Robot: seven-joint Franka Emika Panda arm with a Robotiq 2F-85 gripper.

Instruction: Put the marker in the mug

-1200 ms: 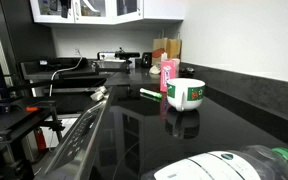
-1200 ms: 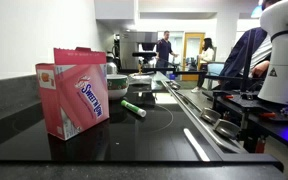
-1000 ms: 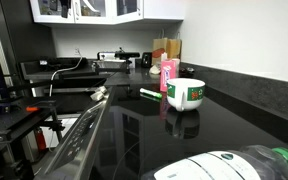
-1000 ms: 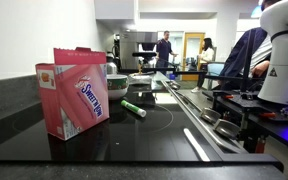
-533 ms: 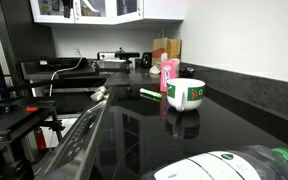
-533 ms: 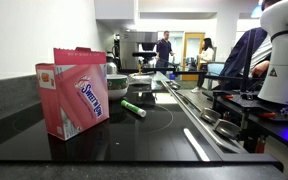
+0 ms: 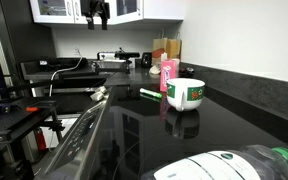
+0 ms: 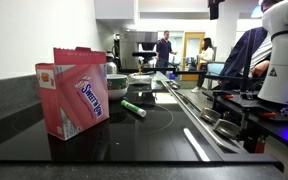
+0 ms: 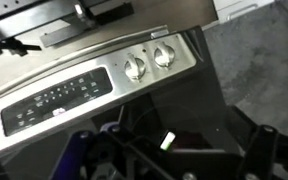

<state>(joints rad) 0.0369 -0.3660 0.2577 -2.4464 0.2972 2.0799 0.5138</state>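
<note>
The green marker (image 7: 149, 94) lies flat on the black glossy cooktop, just beside the squat white mug (image 7: 187, 94) with green print. In the other exterior view the marker (image 8: 134, 108) lies in front of the mug (image 8: 117, 84), which is half hidden behind a pink box. My gripper (image 7: 97, 12) hangs high above the stove, far from both, and only its tip (image 8: 213, 8) shows at the top edge there. In the wrist view the marker's light end (image 9: 168, 141) shows far below my gripper (image 9: 174, 162). The jaws stand wide apart and empty.
A tall pink box (image 7: 168, 75) stands right behind the mug and fills the near left of an exterior view (image 8: 74, 90). The stove's control panel with two knobs (image 9: 144, 63) runs along the cooktop's edge. A white and green object (image 7: 234, 165) lies in the foreground.
My gripper has come lower and shows at the top edge of both exterior views; only its fingertips showed in one of them before. The marker, mug and box have not moved.
</note>
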